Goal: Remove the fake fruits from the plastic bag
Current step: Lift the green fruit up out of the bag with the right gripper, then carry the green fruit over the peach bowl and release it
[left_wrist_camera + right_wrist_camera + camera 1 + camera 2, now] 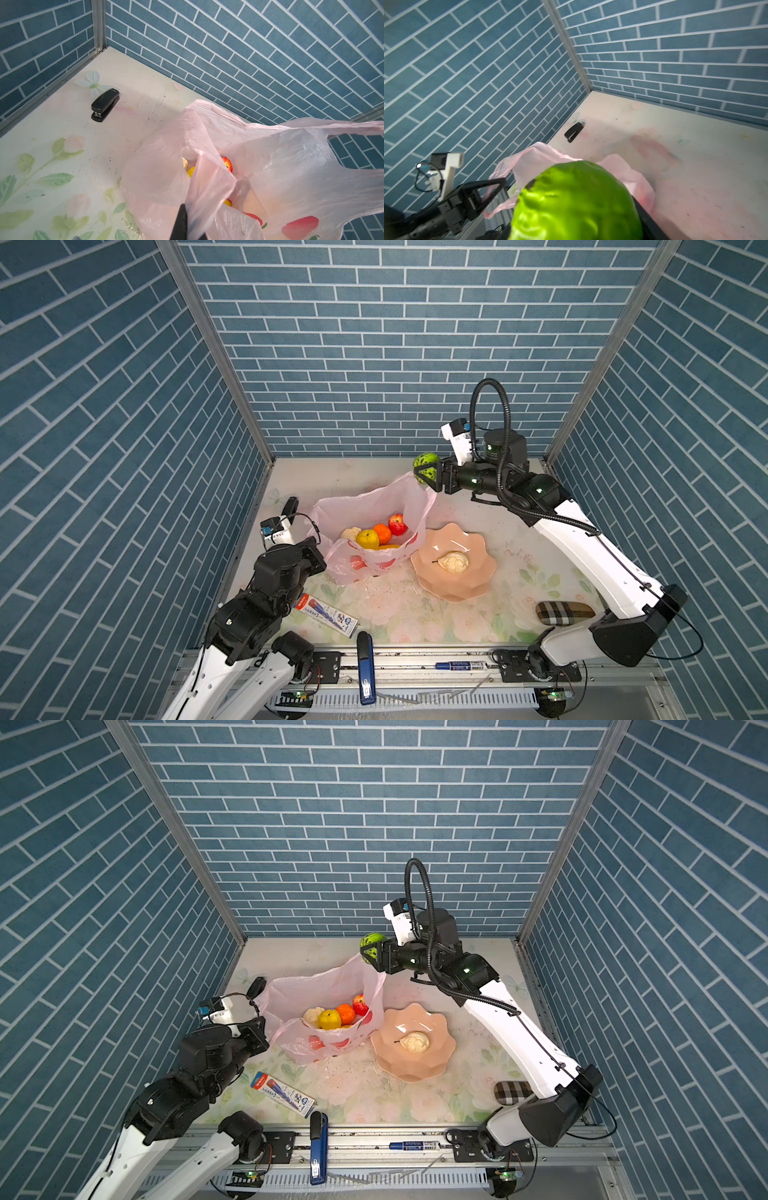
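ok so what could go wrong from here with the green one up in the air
1. The right gripper holds the green fruit high above the plastic bag's rear edge; a slip could drop it back inside.
2. The plate is shallow and already holds a cream fruit; the round one might roll off.
3. The left gripper pinches the bag's rim; if the film slips, the mouth may sag shut.

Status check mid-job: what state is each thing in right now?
plastic bag: mouth open, upright
left gripper: shut on plastic bag
right gripper: shut on green fruit, aloft, out of bag
yellow fruit, orange fruit, red fruit: inside bag
pale fruit: lying on plate
black stapler: closed
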{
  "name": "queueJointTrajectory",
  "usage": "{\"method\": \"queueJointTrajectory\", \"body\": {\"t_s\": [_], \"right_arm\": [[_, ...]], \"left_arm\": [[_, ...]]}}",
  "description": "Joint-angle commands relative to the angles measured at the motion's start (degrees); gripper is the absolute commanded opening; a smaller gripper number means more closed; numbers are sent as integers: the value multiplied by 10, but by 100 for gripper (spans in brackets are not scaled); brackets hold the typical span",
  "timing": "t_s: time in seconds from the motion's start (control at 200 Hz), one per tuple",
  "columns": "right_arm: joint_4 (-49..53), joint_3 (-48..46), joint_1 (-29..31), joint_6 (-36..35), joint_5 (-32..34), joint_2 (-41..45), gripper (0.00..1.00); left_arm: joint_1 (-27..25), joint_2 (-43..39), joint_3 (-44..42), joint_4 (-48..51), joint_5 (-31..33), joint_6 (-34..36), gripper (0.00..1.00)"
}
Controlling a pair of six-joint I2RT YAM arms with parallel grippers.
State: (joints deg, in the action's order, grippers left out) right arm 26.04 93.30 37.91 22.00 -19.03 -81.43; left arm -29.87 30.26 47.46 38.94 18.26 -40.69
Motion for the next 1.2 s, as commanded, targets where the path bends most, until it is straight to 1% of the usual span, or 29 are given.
{"method": "queueJointTrajectory", "body": {"t_s": [0.0,0.075,0.14,0.295,0.395,0.45,0.605,0.745,1.035,1.195], "right_arm": [[21,-36,-29,-15,49,36,23],[15,-58,-51,-5,53,52,23],[18,-76,-64,-6,69,59,23],[21,-130,-83,-4,94,52,23],[22,-172,-83,-7,103,30,23],[20,-197,-81,-17,95,14,23],[22,-242,-56,-29,106,-37,23],[10,-250,-39,-29,110,-75,23],[-21,-267,-32,-21,95,-139,24],[-29,-281,-32,-20,90,-157,26]], "left_arm": [[3,5,-11,-10,-9,-1,7],[3,10,-12,-12,-11,-1,7],[3,12,-12,-12,-12,-1,7],[3,12,-14,-10,-12,-1,7],[3,11,-12,-6,-11,0,7],[3,10,-10,-2,-10,1,7],[3,6,-7,10,-3,3,7],[3,8,-7,12,-6,3,7],[3,9,-8,17,-9,4,7],[3,7,-8,19,-9,2,7]]}}
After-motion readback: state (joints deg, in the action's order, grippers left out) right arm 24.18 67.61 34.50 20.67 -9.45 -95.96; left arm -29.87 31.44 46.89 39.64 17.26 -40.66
